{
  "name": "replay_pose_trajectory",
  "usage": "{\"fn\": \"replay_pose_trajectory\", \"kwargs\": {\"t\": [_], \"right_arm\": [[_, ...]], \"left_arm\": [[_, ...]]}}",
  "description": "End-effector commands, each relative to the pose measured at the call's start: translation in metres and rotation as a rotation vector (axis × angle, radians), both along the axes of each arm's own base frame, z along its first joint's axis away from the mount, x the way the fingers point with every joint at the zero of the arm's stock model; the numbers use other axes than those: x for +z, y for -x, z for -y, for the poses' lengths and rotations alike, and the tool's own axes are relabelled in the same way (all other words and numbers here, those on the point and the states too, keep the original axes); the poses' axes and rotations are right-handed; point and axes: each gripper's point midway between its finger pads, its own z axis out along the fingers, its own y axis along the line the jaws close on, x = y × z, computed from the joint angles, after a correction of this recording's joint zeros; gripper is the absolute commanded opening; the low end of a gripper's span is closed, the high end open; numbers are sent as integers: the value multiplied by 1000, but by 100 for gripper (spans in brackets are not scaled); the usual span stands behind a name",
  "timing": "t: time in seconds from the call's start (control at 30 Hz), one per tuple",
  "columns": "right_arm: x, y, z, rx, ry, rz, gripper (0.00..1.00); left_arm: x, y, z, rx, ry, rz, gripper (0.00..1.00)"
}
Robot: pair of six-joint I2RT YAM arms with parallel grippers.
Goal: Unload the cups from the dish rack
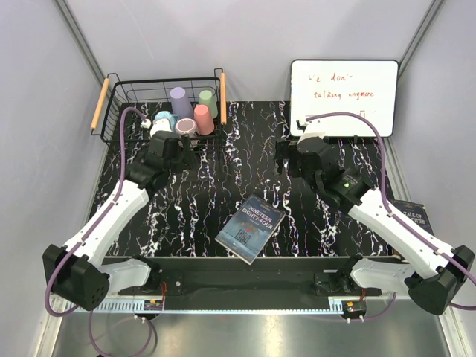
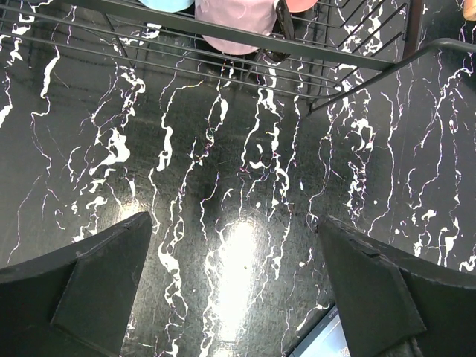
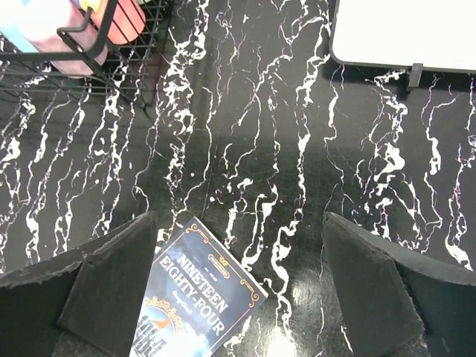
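The dish rack point(image 1: 119, 82), a black wire basket with wooden handles, stands at the back left of the marbled table. Inside it are a lilac cup point(image 1: 179, 100), a pale green cup point(image 1: 208, 101), a salmon pink cup point(image 1: 204, 119), a light blue cup point(image 1: 165, 119) and a dusty mauve cup point(image 1: 186, 126). My left gripper point(image 1: 182, 152) hovers just in front of the rack, open and empty. In the left wrist view the left gripper point(image 2: 234, 275) faces the rack's wires point(image 2: 245, 36), with cup bottoms point(image 2: 238, 15) beyond them. My right gripper point(image 1: 286, 160) hangs open over mid-table, open and empty also in its wrist view point(image 3: 238, 290).
A dark blue book point(image 1: 250, 227) lies front of centre, below the right gripper point(image 3: 197, 305). A whiteboard point(image 1: 343, 97) leans at the back right point(image 3: 405, 33). A second book point(image 1: 413, 216) lies at the right edge. The rack's corner point(image 3: 89, 37) shows in the right wrist view.
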Motion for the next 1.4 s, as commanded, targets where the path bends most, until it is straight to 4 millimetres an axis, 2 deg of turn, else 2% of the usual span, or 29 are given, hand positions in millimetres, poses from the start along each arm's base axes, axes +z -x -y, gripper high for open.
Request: {"fn": "replay_pose_trajectory", "kwargs": {"t": [0.0, 0.13, 0.17, 0.23, 0.27, 0.33, 0.37, 0.4, 0.43, 0.47, 0.53, 0.6, 0.63, 0.67, 0.73, 0.77, 0.87, 0.9, 0.93, 0.97, 1.0, 1.03, 1.2, 1.37], "right_arm": [[1, 0, -5, 12, -21, 11, 100], [3, 1, -2, 9, -21, 17, 100], [4, 2, -3, 10, -23, 18, 100], [5, 2, -3, 12, -30, 20, 100], [6, 3, -4, 14, -38, 20, 100], [6, 4, -3, 11, -40, 15, 100], [7, 4, -2, 6, -43, 13, 100], [8, 6, -2, 4, -49, 13, 100], [7, 6, 0, 0, -52, 8, 100], [7, 8, 0, 0, -58, 6, 100], [8, 11, 2, -3, -70, 9, 100], [7, 13, 3, -3, -72, 8, 100], [6, 14, 4, -2, -72, 5, 100], [5, 15, 4, 0, -71, 0, 100], [5, 17, 5, 1, -70, -4, 100], [3, 17, 5, 0, -68, -7, 100], [4, 18, 5, 2, -73, -7, 100], [4, 17, 4, 1, -76, -10, 100], [3, 17, 4, 3, -76, -12, 100], [5, 15, 4, -3, -75, -9, 100], [3, 14, 3, -4, -68, -13, 100], [3, 13, 4, -7, -65, -12, 100], [0, 8, 2, -10, -39, -14, 100], [-7, 4, -5, 2, -30, -31, 100]], "left_arm": [[15, -8, 4, -10, 13, 54, 99], [26, -18, 1, 14, -9, 68, 99], [41, -24, 1, 27, -9, 96, 99], [44, -33, -9, 83, -60, 72, 99], [69, -43, -10, 109, -46, 114, 99], [62, -56, -22, 168, -81, 45, 99], [85, -68, -23, 201, -43, 79, 99], [84, -72, -33, 228, -29, 47, 99], [72, -85, -34, 241, -18, 8, 99], [85, -95, -35, 261, 30, 31, 99], [76, -117, -41, 278, 79, 0, 99], [68, -129, -50, 314, 89, -24, 99], [71, -137, -53, 326, 90, -14, 99], [54, -145, -56, 345, 71, -52, 99], [47, -154, -65, 368, 59, -63, 99], [32, -160, -67, 374, 47, -95, 99], [23, -175, -78, 389, 35, -103, 99], [8, -182, -81, 393, 23, -128, 99], [14, -191, -83, 394, 19, -107, 99], [10, -195, -86, 390, 1, -111, 99], [-3, -204, -89, 399, -15, -123, 99], [3, -211, -90, 400, -9, -104, 99], [-14, -231, -99, 418, 47, -105, 99], [-39, -247, -103, 410, 52, -124, 99]]}}
